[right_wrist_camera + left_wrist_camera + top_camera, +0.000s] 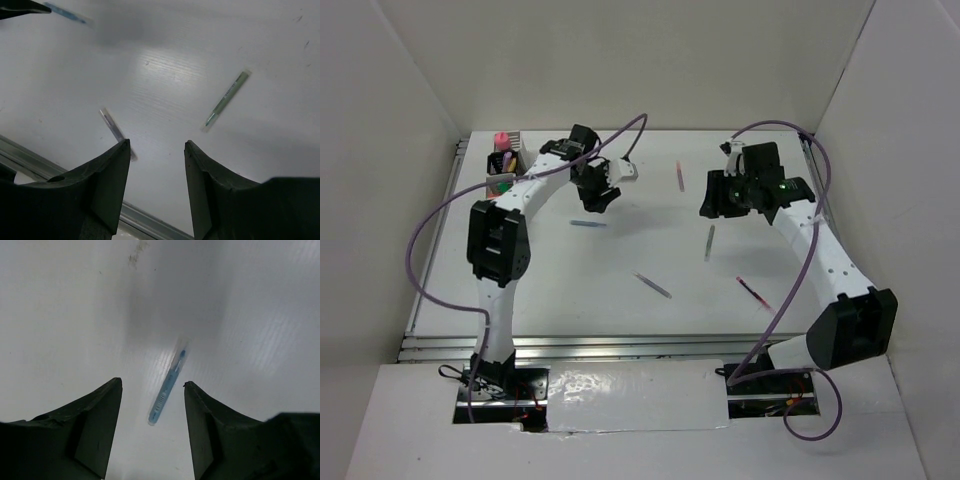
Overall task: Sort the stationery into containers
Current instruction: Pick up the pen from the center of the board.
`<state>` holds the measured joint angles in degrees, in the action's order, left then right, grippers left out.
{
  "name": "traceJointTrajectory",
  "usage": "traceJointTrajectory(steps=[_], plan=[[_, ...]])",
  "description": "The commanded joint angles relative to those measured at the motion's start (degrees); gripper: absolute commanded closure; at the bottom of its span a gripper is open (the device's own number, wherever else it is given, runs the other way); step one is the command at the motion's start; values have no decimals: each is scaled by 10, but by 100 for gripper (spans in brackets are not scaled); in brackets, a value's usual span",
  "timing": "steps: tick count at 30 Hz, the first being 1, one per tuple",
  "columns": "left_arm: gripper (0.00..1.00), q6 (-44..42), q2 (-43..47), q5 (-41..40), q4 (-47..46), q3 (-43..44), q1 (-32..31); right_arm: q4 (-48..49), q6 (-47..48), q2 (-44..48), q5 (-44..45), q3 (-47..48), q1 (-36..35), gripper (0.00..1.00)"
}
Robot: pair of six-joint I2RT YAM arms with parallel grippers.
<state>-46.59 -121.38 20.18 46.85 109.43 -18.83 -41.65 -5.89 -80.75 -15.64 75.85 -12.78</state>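
White walls close in a white table point(570, 290) on three sides. The mesh cups point(512, 158) stand in a small cluster at its far left corner, and I give every place from them. A pink marker point(501, 139) stands upright in the cup at the back of the cluster; a cup nearer to the arms holds more pieces with some green and yellow, too small to name.

The other stationery lies flat on the table, all to the right of the cups. A blue pen point(588, 224) is the closest to them. The left gripper point(598, 195) hangs just beyond it. In the left wrist view its jaws are moderately apart and hold nothing, and the blue pen point(167, 387) lies on the table in the gap between them, apart from both fingers. There is fine print along its barrel, but it is too blurred to read.

Farther from the cups lie a pink pen point(680, 175), a grey-green pen point(709, 243), a purple-grey pen point(653, 286) and, farthest, a red pen point(754, 293). The right gripper point(715, 195) is above the table between the pink pen and the grey-green pen, well apart from the cups. Its jaws are also moderately apart and empty. The right wrist view shows small marks on the grey-green pen point(226, 100) that I cannot read.
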Motion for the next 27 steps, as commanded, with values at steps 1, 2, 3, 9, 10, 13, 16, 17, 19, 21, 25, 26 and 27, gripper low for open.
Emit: traceJointTrajectory(steps=[1, 2, 3, 9, 10, 13, 16, 17, 19, 21, 25, 26, 27], plan=[[35, -49, -54, -23, 93, 96, -11, 27, -4, 37, -20, -16, 19, 45], [35, -57, -70, -30, 107, 115, -16, 28, -4, 39, -22, -18, 22, 45], [36, -61, -97, -37, 127, 146, -25, 27, -4, 39, -26, -19, 27, 45], [41, -101, -150, -82, 172, 185, -50, 29, -5, 44, -39, -27, 36, 45], [42, -103, -155, -88, 182, 185, -52, 30, -5, 45, -41, -28, 37, 45], [43, -112, -163, -90, 202, 182, -54, 32, -5, 44, -48, -33, 41, 45], [44, -118, -167, -90, 213, 181, -54, 34, -6, 44, -52, -37, 42, 45], [44, -119, -169, -92, 214, 178, -54, 34, -6, 43, -55, -37, 42, 45], [45, -120, -169, -102, 211, 172, -54, 34, -7, 42, -55, -36, 42, 45], [45, -121, -169, -113, 200, 162, -54, 34, -7, 42, -55, -36, 43, 45], [47, -127, -177, -132, 186, 152, -54, 36, -7, 46, -62, -41, 42, 46], [47, -129, -181, -135, 185, 153, -54, 36, -7, 47, -62, -42, 43, 45], [49, -130, -184, -138, 186, 154, -54, 35, -5, 48, -62, -42, 43, 46]])
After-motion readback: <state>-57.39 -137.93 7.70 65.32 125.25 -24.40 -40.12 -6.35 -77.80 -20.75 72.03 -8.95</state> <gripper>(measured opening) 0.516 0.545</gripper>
